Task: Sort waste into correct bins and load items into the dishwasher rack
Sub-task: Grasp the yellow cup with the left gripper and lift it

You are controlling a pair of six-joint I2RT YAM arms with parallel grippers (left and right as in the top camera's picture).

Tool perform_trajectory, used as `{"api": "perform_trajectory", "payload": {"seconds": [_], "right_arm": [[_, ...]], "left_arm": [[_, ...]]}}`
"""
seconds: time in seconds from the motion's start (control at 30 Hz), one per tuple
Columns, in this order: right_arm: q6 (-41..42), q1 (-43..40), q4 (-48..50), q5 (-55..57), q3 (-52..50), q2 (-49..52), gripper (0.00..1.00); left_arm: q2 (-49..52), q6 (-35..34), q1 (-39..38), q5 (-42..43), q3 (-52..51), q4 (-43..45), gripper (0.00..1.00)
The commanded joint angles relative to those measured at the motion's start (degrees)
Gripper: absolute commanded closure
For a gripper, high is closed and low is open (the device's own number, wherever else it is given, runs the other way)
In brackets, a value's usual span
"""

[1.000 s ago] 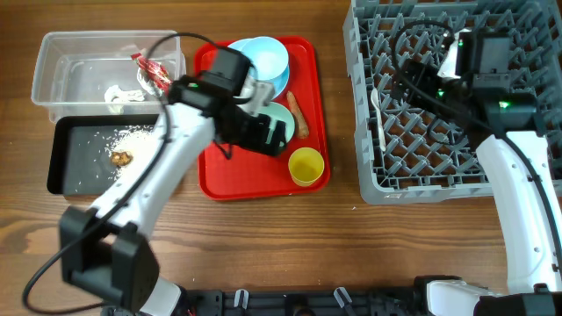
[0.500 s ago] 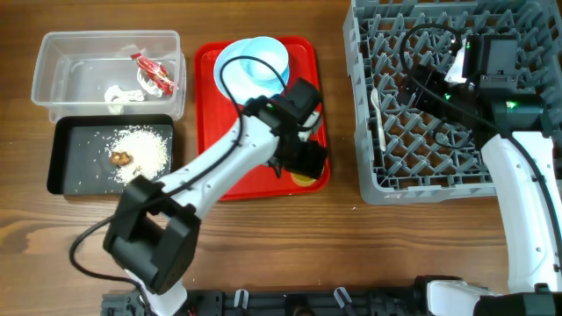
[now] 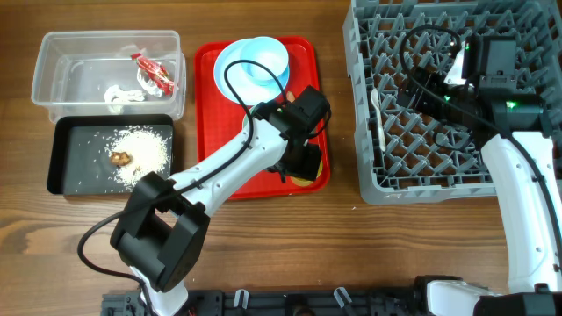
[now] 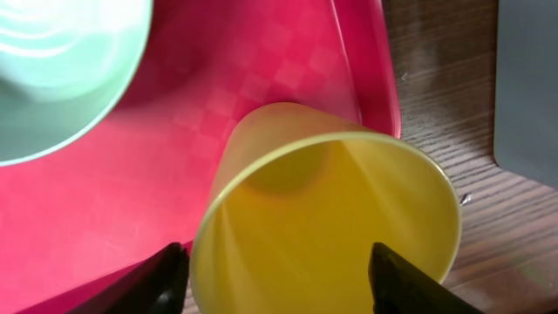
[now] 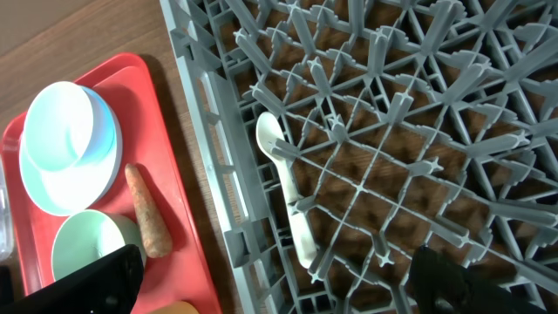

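Observation:
A small yellow cup (image 4: pixel 327 218) stands at the front right corner of the red tray (image 3: pixel 211 175). My left gripper (image 3: pixel 303 165) is open, one finger outside the cup's rim and the other over its opening. A white spoon (image 3: pixel 379 110) lies in the grey dishwasher rack (image 3: pixel 367 149), also in the right wrist view (image 5: pixel 288 201). My right gripper (image 3: pixel 420 88) hovers open and empty over the rack. A carrot-like stick (image 5: pixel 144 214) and a pale green bowl (image 5: pixel 87 249) lie on the tray behind the cup. A light blue plate (image 3: pixel 230 75) holds a bowl (image 3: pixel 263 57).
The clear tub (image 3: pixel 53 66) at the back left holds a red wrapper (image 3: pixel 154 75) and a white scrap (image 3: pixel 118 92). The black tray (image 3: pixel 66 180) in front of it holds rice crumbs (image 3: pixel 145 145) and a brown lump (image 3: pixel 120 158).
My left arm has swung right from the green bowl to the tray's front right corner and come down over the yellow cup. The right arm has barely moved.

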Motion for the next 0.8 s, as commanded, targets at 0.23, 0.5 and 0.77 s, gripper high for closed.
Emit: {"api": "perform_trajectory", "payload": {"seconds": [0.23,0.5,0.77], "right_arm": [[-0.02,-0.07,-0.07,-0.72,0.9,-0.87,0.0],[0.02,-0.07,-0.31,-0.74,0.9,-0.87,0.0],[-3.02,-0.07,1.11,-12.22,0.9,-0.87,0.0]], "left_arm": [[0.61,-4.83,0.09,-5.38,0.37,-0.24,0.79],[0.61,-6.95,0.09,-5.38,0.37,0.92,0.96],[-6.03,-3.21,8.04,6.56,5.53,-4.74,0.96]]}}
